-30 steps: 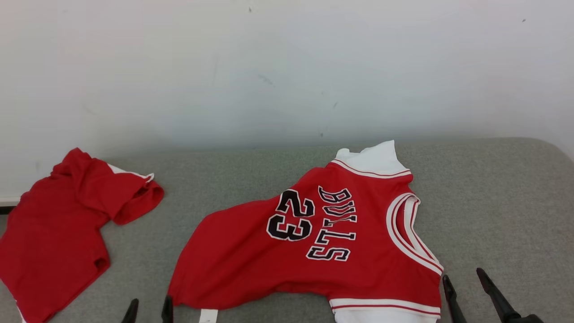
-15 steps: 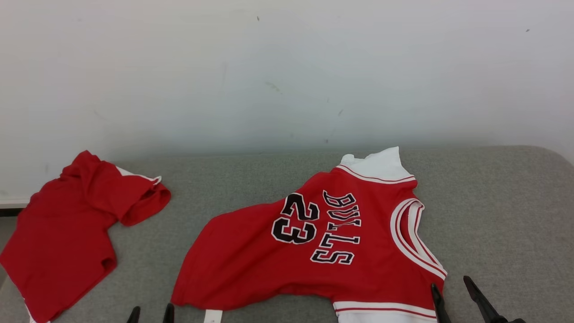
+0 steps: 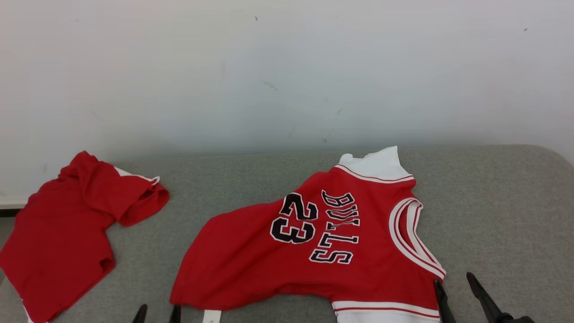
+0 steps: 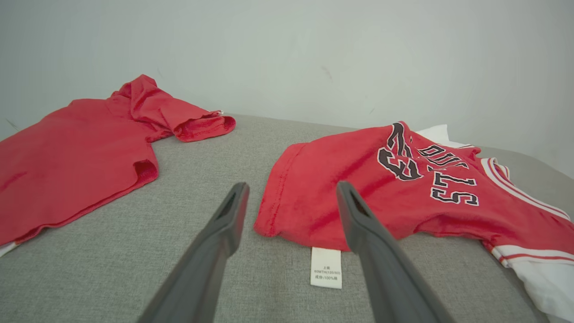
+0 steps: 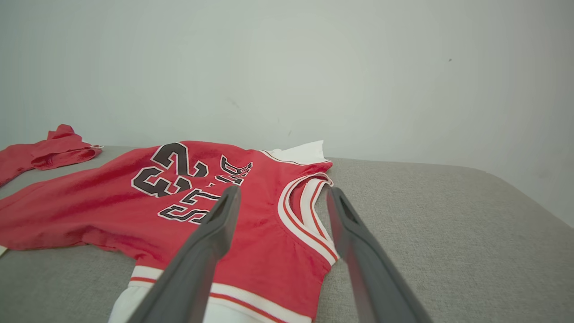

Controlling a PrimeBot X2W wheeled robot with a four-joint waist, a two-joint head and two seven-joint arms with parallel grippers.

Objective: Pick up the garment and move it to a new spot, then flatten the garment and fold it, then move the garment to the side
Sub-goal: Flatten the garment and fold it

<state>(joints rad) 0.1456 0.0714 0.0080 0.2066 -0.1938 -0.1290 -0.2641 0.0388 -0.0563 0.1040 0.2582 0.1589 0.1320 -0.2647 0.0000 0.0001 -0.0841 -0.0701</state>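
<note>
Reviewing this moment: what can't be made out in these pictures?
Label, left wrist view: print too small to read.
Jersey, head view: white part nearest the robot cut off by the bottom edge.
Red shirt, head view: lower corner cut off by the edge.
Left gripper, head view: all but fingertips cut off below.

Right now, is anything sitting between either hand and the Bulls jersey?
Nothing visible does. The open left hand hovers just short of the jersey at its hem corner, the open right hand beside its collar. The other red garment lies apart, off to the left.
</note>
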